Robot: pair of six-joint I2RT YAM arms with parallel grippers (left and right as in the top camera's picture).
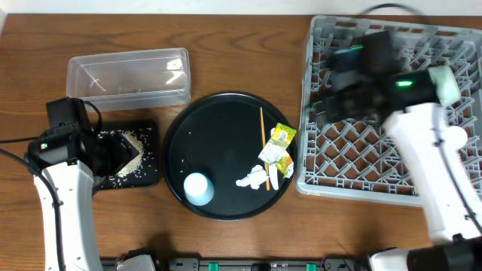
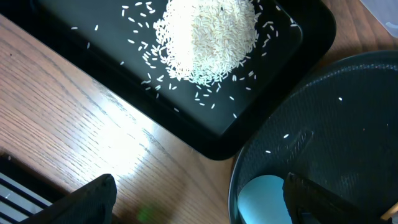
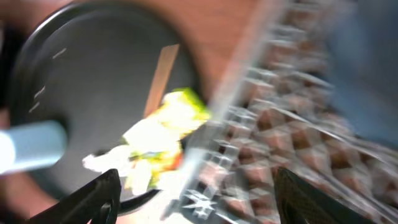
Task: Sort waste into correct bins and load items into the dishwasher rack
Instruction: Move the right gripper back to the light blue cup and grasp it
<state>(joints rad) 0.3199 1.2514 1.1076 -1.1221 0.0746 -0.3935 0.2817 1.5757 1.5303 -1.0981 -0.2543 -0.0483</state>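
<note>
The round tray (image 1: 218,132) lay bare across its upper left, open from above. The rack (image 1: 305,113) walled in the wrappers (image 1: 279,143) just beside their right; the stick (image 1: 263,132) flanked their left. The cup (image 1: 199,188) stood well apart.

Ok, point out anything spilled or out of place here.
Rice grains are heaped in the shallow black tray, strays scattered around the heap; a few lie on the round black tray. Nothing else stands out.

Robot lab, prob.: wood table (image 1: 248,45) w/ two white arms (image 1: 68,203), dishwasher rack (image 1: 354,158) staged on it.
</note>
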